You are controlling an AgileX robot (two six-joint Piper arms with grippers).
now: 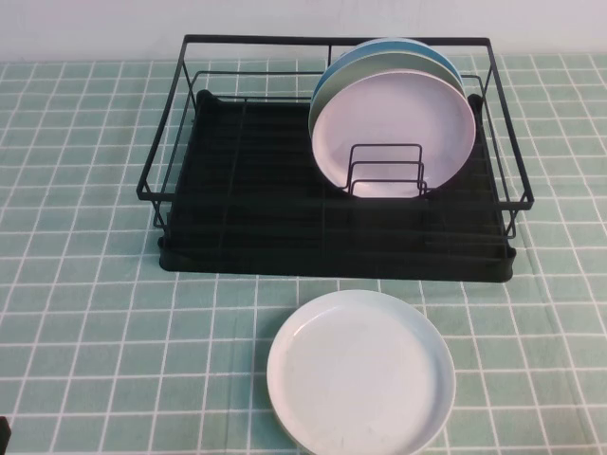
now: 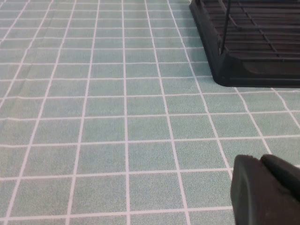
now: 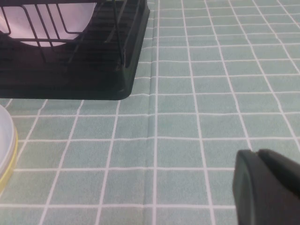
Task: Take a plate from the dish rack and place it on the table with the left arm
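Observation:
The pale pink-lavender plate (image 1: pixel 394 128) stands upright at the front of the small wire holder in the black dish rack (image 1: pixel 237 237). It also shows in the right wrist view (image 3: pixel 47 23). A pale green plate (image 1: pixel 332 81) and a bluish plate (image 1: pixel 389 45) stand behind it. My left gripper (image 2: pixel 260 161) is shut and empty, low over the tiled table (image 1: pixel 95 313), well short of the rack's corner (image 2: pixel 243 70). My right gripper (image 3: pixel 257 153) is shut and empty over the table, off the rack's other front corner (image 3: pixel 126 84). Neither gripper's fingers show in the high view.
A white plate (image 1: pixel 360 374) lies flat on the table in front of the rack, and its edge shows in the right wrist view (image 3: pixel 5 150). Bare tiled table lies to the left and right of it.

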